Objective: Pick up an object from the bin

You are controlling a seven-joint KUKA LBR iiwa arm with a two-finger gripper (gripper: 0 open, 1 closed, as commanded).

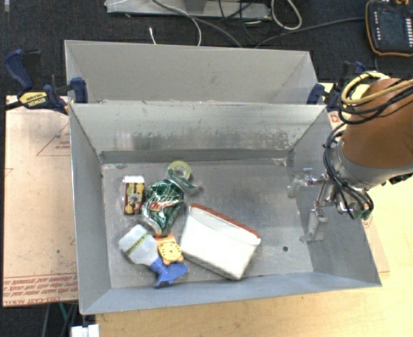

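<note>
Camera view from above: the gripper [310, 213] sits low over the bare floor on the right side of the grey metal bin [192, 128], close to the right wall, with the orange-covered arm [378, 132] coming in over that rim. I honestly can't tell if the jaws are apart or together from this angle, and I see nothing between them.

All the loose stuff is over on the left half, well apart from the gripper. Nearest to it is the white rectangular pack with an orange-red edge [217, 248], lying flat toward the near wall. Just left of that is a crumpled green printed wrapper [163, 202] (could be a squashed can) with a pale green tape roll [180, 172] touching its far side. Further left lies a small white and yellow carton [132, 194]. Nearer the front is a little heap: white plastic piece [136, 243], small orange-yellow toy [168, 250], blue plastic bit [170, 276].
</note>
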